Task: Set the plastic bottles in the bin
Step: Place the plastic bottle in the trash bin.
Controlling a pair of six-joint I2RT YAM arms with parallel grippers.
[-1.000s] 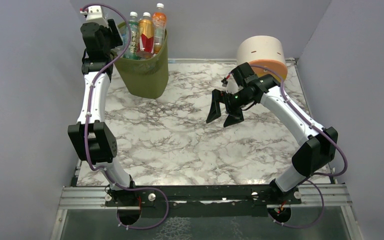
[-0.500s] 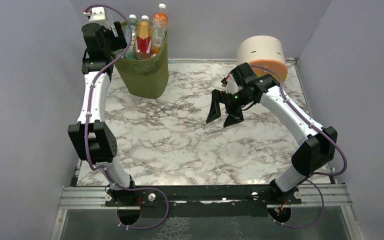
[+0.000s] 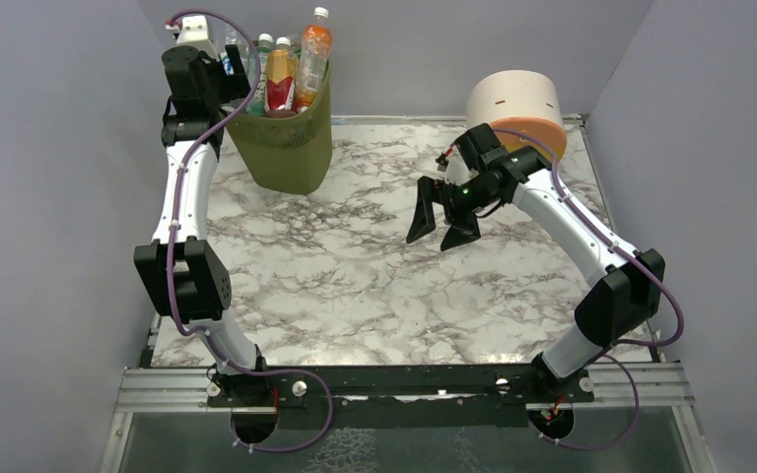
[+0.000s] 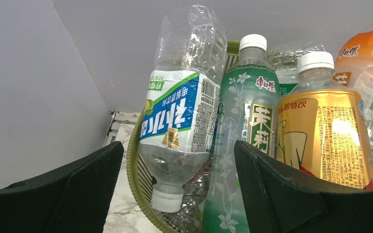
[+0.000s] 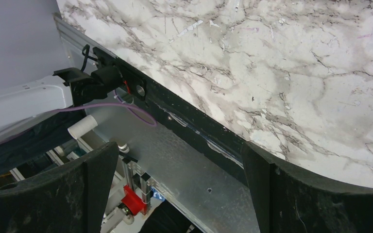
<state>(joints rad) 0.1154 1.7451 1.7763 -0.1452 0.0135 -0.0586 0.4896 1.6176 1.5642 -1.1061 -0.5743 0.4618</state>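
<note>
My left claw (image 4: 178,150) stands open at the rim of the bin (image 3: 286,148). The blue-labelled bottle (image 4: 179,116) sits cap-down just ahead, ungripped, inside. Dropping looks done, so next I back away. Meanwhile my right claw (image 3: 444,225) hangs open, empty.

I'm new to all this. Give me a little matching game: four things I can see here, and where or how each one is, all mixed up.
Things:
1. blue-label bottle
2. orange bottle
3. cream cylinder
4. right hand

Places and states:
A. open, above the table
B. cap down in the bin
C. at the table's far right
D. cap up, poking highest out of the bin

Pairs: 1-B, 2-D, 3-C, 4-A
</note>
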